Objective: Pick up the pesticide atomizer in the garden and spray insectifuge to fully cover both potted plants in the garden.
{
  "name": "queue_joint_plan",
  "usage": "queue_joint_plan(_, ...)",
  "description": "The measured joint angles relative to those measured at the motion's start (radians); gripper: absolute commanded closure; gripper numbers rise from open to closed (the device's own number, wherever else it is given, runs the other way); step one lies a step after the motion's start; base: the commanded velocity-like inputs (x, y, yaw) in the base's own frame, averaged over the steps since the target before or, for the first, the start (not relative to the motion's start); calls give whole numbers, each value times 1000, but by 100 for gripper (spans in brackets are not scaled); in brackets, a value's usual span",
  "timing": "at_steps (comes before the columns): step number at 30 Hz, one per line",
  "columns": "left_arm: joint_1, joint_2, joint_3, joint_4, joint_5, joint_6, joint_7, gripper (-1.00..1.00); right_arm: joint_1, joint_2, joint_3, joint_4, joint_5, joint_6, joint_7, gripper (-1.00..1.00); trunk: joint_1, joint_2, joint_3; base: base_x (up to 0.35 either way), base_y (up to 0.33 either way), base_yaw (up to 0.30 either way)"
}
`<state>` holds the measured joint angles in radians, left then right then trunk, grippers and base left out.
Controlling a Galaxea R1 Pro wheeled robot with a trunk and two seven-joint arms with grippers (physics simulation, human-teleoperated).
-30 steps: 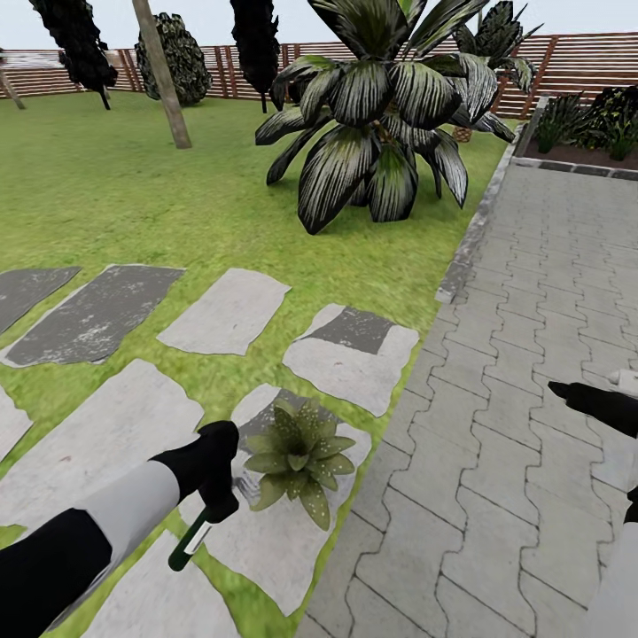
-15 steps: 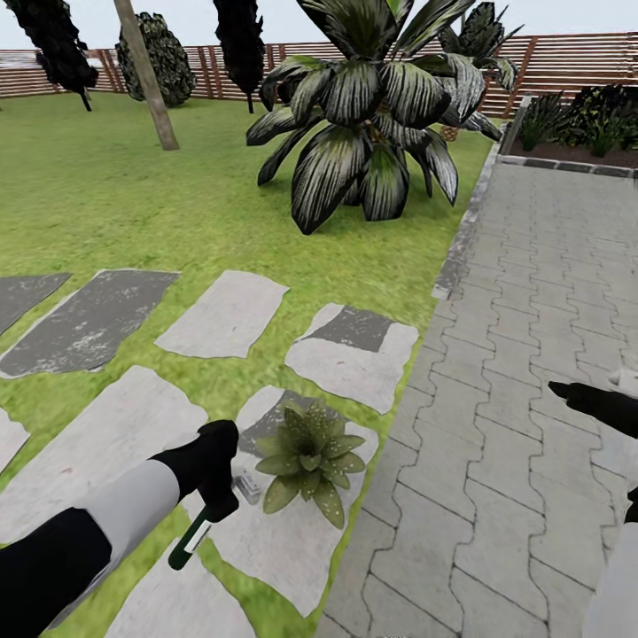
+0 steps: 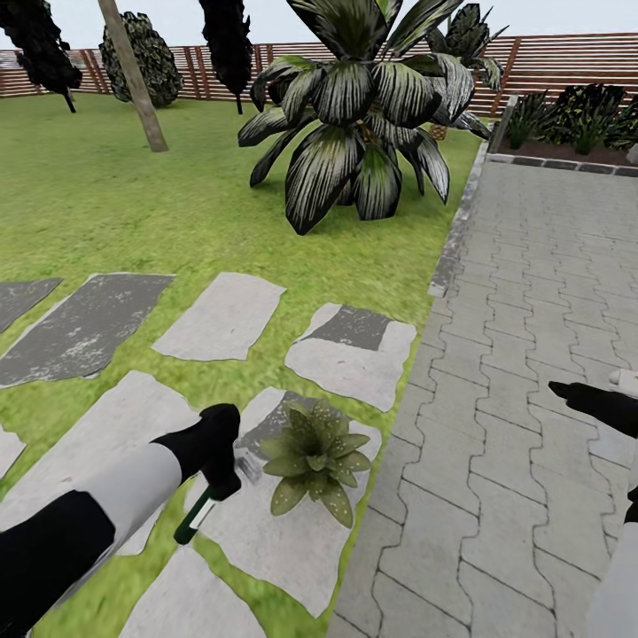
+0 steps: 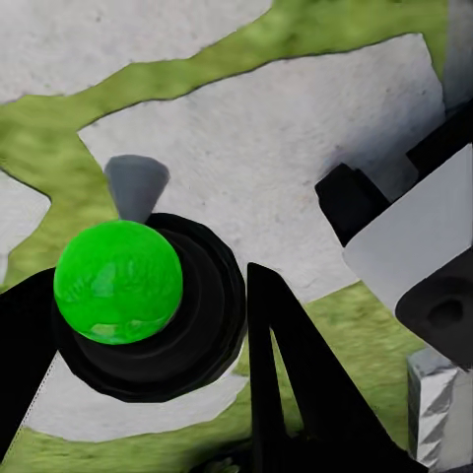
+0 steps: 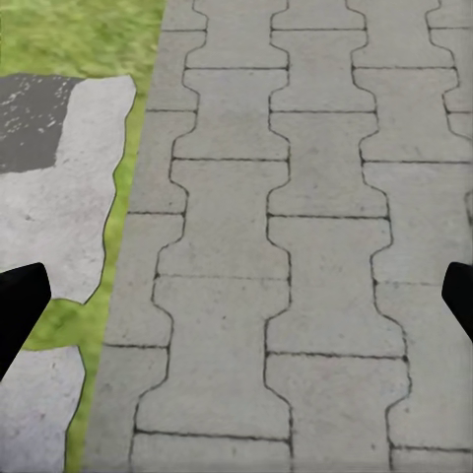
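Spraying is the step in hand, judging by the setup: left claw (image 3: 219, 470) is clamped round the pesticide atomizer (image 3: 197, 519), bottle body hanging down-left below the fist, whitish trigger head poking out toward the potted plant (image 3: 316, 461). Nozzle sits just beside the nearest leaves, apart from them, not touching. Plant sits on a stepping stone (image 3: 292, 540) at the lawn's edge, next to the grey paving (image 3: 532, 354).

Left wrist view: bright green ball over one side of the dark round bottle part, black claw fingers (image 4: 296, 384) either side, so grip looks firm. Whitish head part at that frame's edge, stone and grass beyond.

Right claw (image 3: 585, 399) hangs over the paving, well apart from the plant; wrist cam shows both tips far apart w/ nothing between, i.e. wide and empty.

Doing it well, imo:
- aim nozzle at rosette centre, not the stone beside it
- bottle is tilted; roll wrist so the head faces the leaves squarely
- sweep near side to far side for full cover
- don't push closer, leaves would get knocked
- keep right arm parked clear

Only one rosette in sight; 2nd plant needs finding after. Big palm (image 3: 354, 106) and fence (image 3: 567, 62) behind aren't targets.
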<state>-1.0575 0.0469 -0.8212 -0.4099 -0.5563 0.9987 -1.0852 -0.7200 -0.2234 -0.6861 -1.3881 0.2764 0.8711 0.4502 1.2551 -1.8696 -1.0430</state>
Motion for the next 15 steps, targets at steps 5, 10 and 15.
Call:
queue_joint_plan(5, -47, 0, -1, 0, 0, 1, 0, 100, 0, 0, 0, 1, 0, 0, 0, -100, 0, 0, 0, 0, 0, 0)
queue_joint_plan(10, -95, 0, -2, 0, 0, 2, 0, 100, 0, 1, 0, 1, 0, 0, 0, -100, 0, 0, 0, 0, 0, 0)
queue_joint_plan(15, -81, 1, -3, 0, 1, 3, -1, 100, 0, 1, 0, 0, 0, 0, 0, -100, 0, 0, 0, 0, 0, 0)
